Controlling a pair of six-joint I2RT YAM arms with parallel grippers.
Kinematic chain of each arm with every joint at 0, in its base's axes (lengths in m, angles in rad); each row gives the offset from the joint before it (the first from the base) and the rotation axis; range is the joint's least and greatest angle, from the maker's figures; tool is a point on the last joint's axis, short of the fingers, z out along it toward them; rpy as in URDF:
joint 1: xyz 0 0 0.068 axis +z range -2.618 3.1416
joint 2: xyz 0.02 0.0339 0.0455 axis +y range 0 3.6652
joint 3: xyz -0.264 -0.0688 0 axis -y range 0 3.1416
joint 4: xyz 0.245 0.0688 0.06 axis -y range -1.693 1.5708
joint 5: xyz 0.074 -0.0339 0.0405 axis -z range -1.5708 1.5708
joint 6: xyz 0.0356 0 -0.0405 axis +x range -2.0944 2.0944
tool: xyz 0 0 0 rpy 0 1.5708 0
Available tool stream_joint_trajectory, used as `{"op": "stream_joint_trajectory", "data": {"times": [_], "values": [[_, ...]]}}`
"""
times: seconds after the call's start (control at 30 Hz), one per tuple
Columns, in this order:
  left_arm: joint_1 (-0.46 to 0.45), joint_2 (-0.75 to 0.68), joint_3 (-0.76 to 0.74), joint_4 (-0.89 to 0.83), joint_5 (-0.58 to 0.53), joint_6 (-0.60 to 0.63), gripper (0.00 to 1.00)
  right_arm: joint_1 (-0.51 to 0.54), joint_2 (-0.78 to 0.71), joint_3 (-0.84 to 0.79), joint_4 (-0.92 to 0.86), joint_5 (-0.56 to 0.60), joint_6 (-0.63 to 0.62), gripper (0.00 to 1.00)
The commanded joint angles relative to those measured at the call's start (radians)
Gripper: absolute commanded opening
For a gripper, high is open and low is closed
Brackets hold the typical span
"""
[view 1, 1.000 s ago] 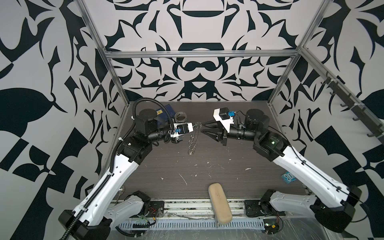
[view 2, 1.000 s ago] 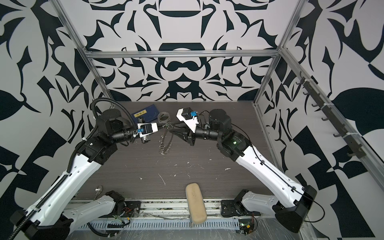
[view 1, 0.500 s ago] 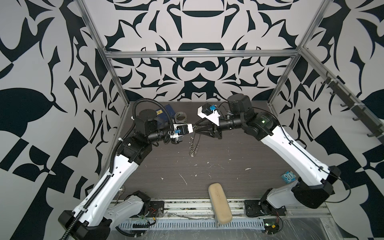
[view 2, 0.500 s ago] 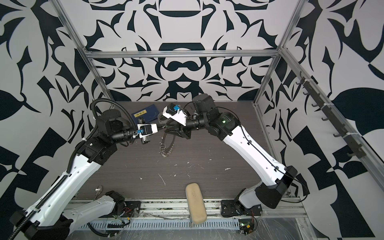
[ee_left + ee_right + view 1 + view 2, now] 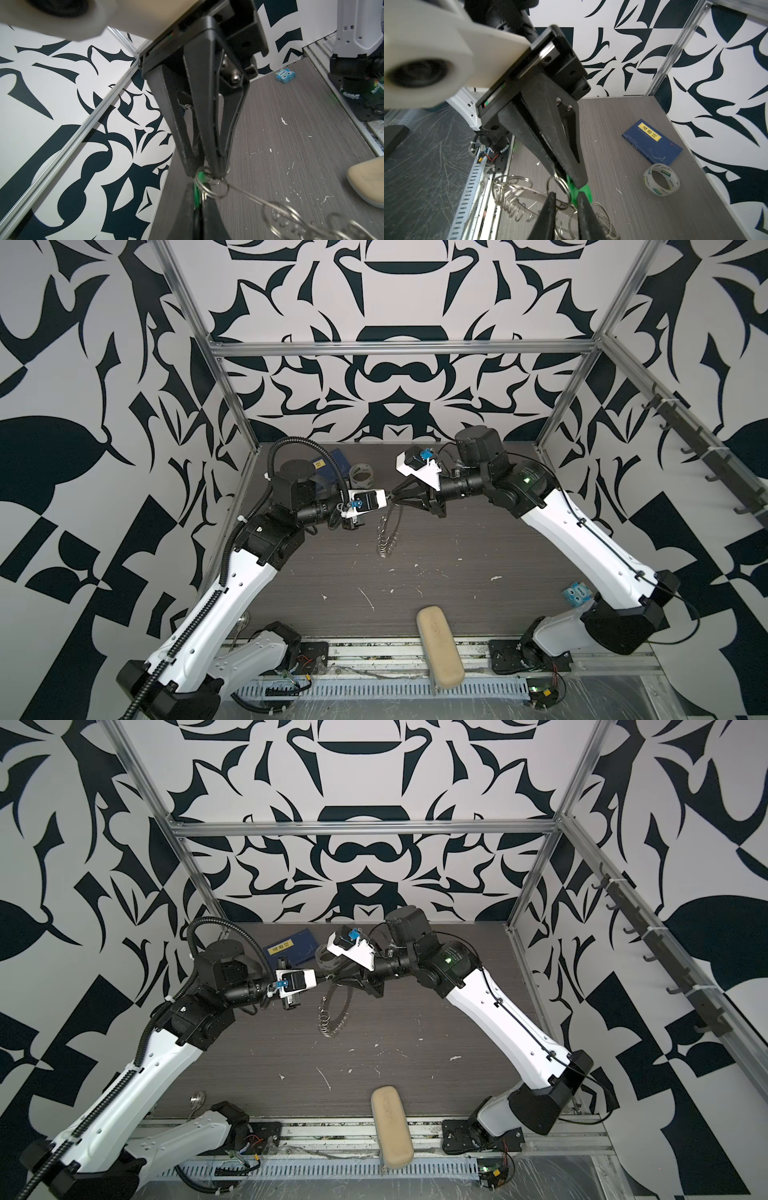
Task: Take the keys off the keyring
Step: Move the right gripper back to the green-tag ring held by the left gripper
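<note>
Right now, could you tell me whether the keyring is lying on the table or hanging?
Hanging: the keyring dangles from the left gripper, clear of the table.

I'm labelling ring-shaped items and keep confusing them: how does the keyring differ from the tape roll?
The keyring is thin grey metal fringed with wire loops; the tape roll is a thicker clear band with printing. The keyring hangs lifted in the air; the tape roll lies flat on the table. Both are wide-holed rings.

A blue book (image 5: 652, 143) near the worktop's (image 5: 436, 572) far left corner carries a yellow label (image 5: 650, 134) with black characters, 道德经. A small blue block (image 5: 285, 76) by the right edge seems to read "Ono". The tape roll's (image 5: 661, 179) green print is illegible.
</note>
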Motion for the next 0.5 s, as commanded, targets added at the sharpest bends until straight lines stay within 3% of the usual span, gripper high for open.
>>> {"op": "stream_joint_trajectory", "data": {"times": [0.0,0.27,0.4,0.47], "values": [[0.002,-0.002,0.023,-0.001,-0.015,0.003,0.00,0.005,-0.013,0.048,-0.005,-0.059,0.011,0.16],[0.002,0.029,0.038,-0.030,-0.043,0.000,0.00,0.005,-0.006,0.050,-0.006,-0.083,0.031,0.09],[0.002,0.026,0.037,-0.030,-0.041,0.000,0.00,0.007,-0.002,0.049,-0.017,-0.083,0.028,0.17],[0.002,0.024,0.037,-0.031,-0.039,0.003,0.00,0.006,0.004,0.053,-0.021,-0.087,0.030,0.26]]}}
